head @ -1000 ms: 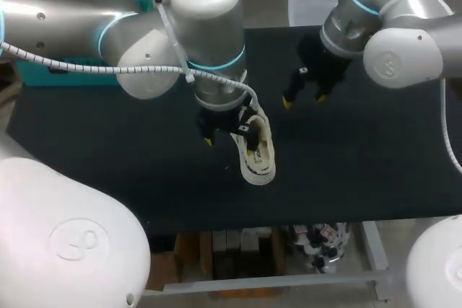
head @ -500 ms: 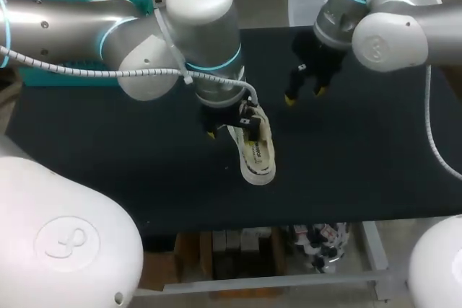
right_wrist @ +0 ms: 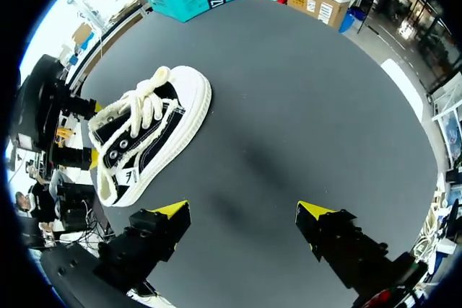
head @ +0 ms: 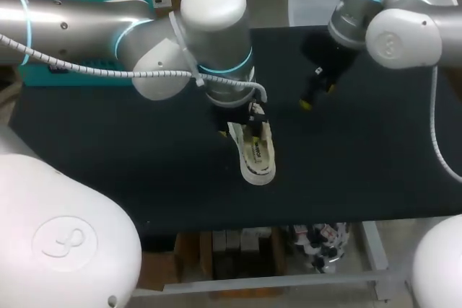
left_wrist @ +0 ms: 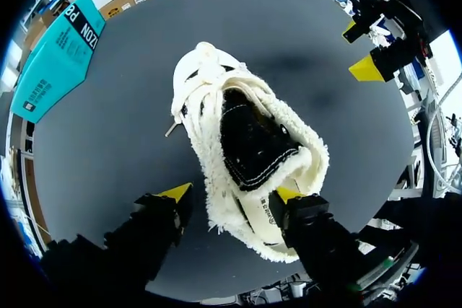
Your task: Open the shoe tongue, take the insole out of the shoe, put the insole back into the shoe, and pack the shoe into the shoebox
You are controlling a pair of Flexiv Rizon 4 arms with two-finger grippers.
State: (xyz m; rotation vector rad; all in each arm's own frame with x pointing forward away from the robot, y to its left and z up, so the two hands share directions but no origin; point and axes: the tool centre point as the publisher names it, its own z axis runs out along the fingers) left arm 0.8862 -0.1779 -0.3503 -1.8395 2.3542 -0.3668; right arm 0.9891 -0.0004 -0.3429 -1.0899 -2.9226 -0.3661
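Black table (head: pixel 108 149), white-soled shoe (head: pixel 257 158), teal lettered shoebox (left_wrist: pixel 52 70)

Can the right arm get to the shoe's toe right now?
Probably yes: the right gripper hangs open near the shoe, nothing lies between, and the left gripper is at the heel end.

The left gripper (left_wrist: pixel 231 192) slides across toward the right and now straddles the shoe (head: pixel 257 155). The right gripper (head: pixel 317 91) turns and draws slightly away from it.
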